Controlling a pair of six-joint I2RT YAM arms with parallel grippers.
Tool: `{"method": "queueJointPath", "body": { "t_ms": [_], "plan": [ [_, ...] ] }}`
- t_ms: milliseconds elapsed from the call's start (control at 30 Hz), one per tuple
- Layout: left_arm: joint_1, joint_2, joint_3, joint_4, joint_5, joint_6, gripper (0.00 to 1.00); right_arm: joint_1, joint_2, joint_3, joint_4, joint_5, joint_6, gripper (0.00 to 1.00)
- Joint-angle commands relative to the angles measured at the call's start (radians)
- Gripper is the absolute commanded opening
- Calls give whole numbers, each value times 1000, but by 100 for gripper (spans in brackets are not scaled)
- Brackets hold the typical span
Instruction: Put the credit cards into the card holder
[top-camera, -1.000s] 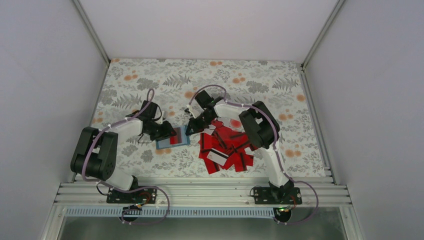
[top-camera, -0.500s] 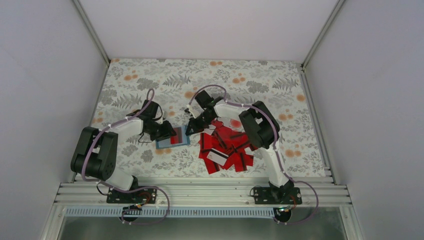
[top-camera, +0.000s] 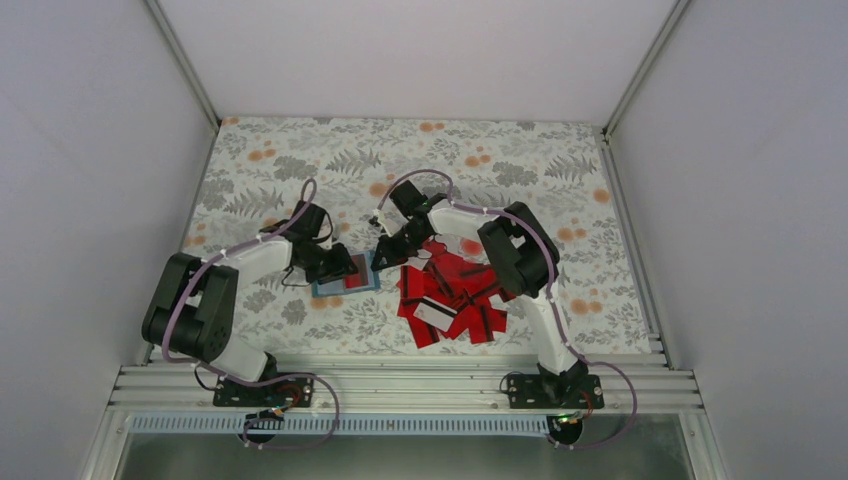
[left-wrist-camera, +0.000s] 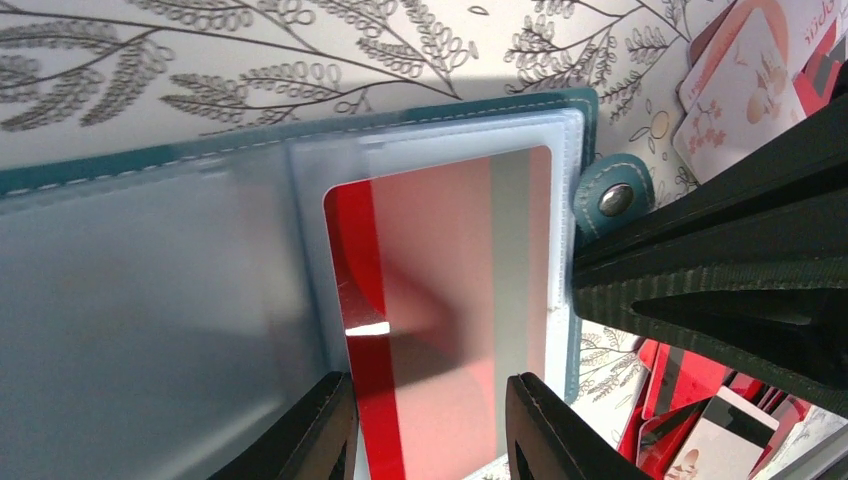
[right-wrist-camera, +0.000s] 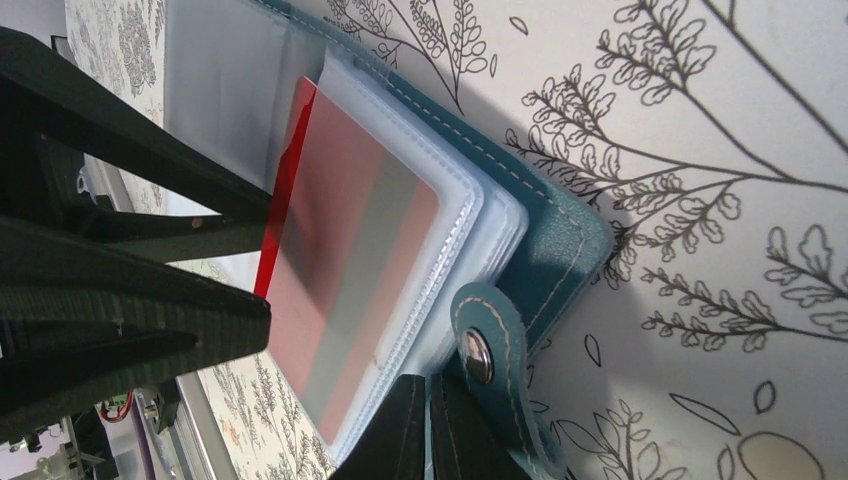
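The teal card holder (top-camera: 333, 290) lies open on the floral cloth between the two arms. A red credit card (left-wrist-camera: 440, 280) with a grey stripe sits mostly inside a clear pocket, and a bare red strip shows at its left edge. My left gripper (left-wrist-camera: 430, 430) is open above that card, one finger at the bare edge and nothing between the jaws. My right gripper (right-wrist-camera: 427, 430) is shut, its tips pressed to the holder's (right-wrist-camera: 560, 240) right edge just under the snap tab (right-wrist-camera: 480, 350). Whether it pinches a sheet is hidden. Several loose credit cards (top-camera: 450, 295) lie in a heap to the right.
The heap of cards lies under my right arm's forearm, close to the holder's right side; a white-faced card (left-wrist-camera: 745, 90) lies near the snap tab (left-wrist-camera: 612, 198). An aluminium rail (top-camera: 400, 385) runs along the near edge. Grey walls close in the cloth on three sides.
My left gripper has shifted a little to the right over the holder, and about as much of the red card shows there. The right arm has stayed still.
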Motion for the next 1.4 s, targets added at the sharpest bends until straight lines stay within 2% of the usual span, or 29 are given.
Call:
{"method": "queueJointPath", "body": {
  "t_ms": [0, 367, 633, 933, 1067, 1233, 1367],
  "plan": [
    [-32, 21, 43, -10, -14, -28, 38, 4, 31, -13, -3, 41, -12, 4],
    [-108, 78, 129, -50, -64, -43, 38, 4, 21, -17, 0, 38, -10, 4],
    [-110, 23, 170, -143, -121, -14, 39, -3, -40, -5, -22, 74, -12, 5],
    [-108, -58, 205, -244, -189, 35, 39, -10, -137, 13, -63, 88, 21, 11],
    [-109, -59, 178, -233, -182, 61, 39, -9, -156, 18, -69, 69, 42, 18],
    [-109, -56, 153, -202, -166, 68, 39, -9, -167, 10, -60, 33, 76, 19],
    [-109, -55, 160, -222, -215, 75, 37, -9, -159, 7, -30, -29, 120, 22]
  ]
}}
